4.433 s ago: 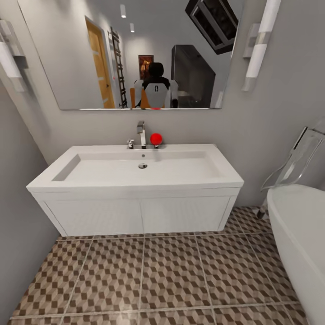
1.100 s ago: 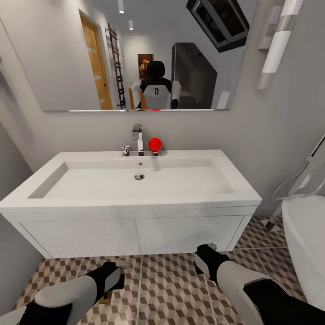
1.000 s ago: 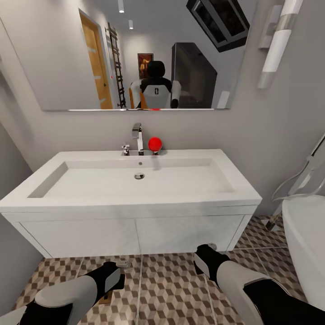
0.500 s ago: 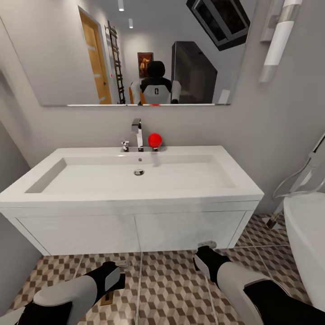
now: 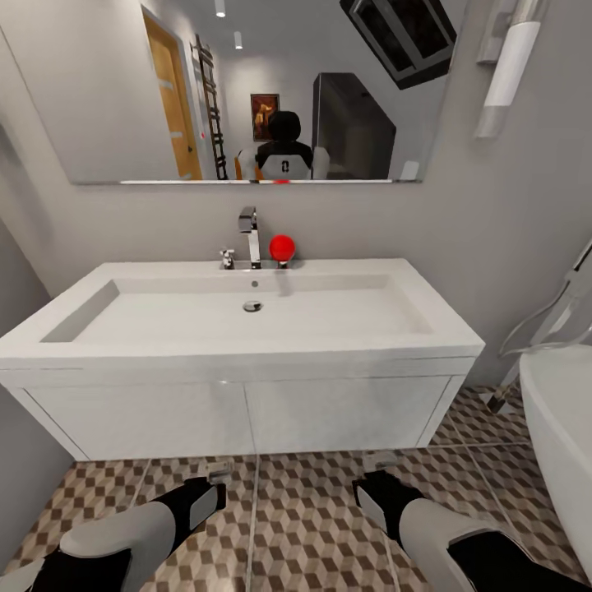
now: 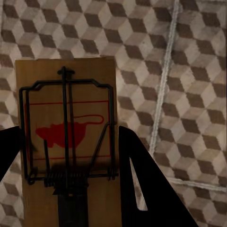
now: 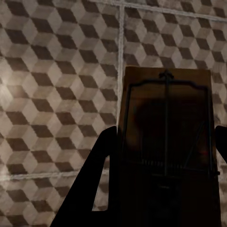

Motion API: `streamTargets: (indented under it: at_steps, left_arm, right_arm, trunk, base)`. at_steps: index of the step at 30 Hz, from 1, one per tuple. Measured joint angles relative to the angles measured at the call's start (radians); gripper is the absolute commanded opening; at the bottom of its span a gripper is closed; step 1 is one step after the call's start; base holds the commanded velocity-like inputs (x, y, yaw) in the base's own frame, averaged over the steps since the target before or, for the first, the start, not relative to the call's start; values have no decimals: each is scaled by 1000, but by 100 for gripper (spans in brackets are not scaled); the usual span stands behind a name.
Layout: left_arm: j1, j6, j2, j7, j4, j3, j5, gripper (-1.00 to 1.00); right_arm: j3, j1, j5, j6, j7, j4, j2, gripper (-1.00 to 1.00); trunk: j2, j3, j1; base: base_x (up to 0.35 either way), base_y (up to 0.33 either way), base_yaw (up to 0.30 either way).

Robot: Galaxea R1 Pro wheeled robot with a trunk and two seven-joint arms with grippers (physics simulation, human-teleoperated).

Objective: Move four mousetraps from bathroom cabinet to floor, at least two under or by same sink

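Wall mirror, red ball beside the chrome faucet, white bathtub, wall lamp

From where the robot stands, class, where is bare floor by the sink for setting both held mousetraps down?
Free: the patterned bathroom floor between the two grippers, bordered behind by the white vanity under the sink. Tighter at the right, where the bathtub closes in. Left gripper and right gripper each clamp a mousetrap.
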Motion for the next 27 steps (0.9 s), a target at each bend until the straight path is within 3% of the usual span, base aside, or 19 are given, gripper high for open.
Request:
streamTargets:
  at_steps: [5,12,24,27]
  left_arm:
    - [0,-48,-7,-2,-6,-2,-5,-100]
    - [0,-57,-8,-7,-7,-3,-6,-100]
    - [1,-58,-3,-7,-6,-5,-6,-100]
    - [1,-59,-4,-7,-6,-6,-6,-100]
  right_arm:
    - [5,31,2,-54,0,-3,7,-100]
    - [5,71,7,-153,0,2,0,-100]
    - [10,79,12,-200,1,2,-3,-100]
    - [26,79,35,-220,60,2,-1,-100]
  trunk:
    - [-35,-16,19]
    - [-84,-38,46]
    - [-168,-75,92]
    - [-189,-85,103]
  base:
    - [0,0,0]
    - [0,0,0]
    - [0,0,0]
    - [0,0,0]
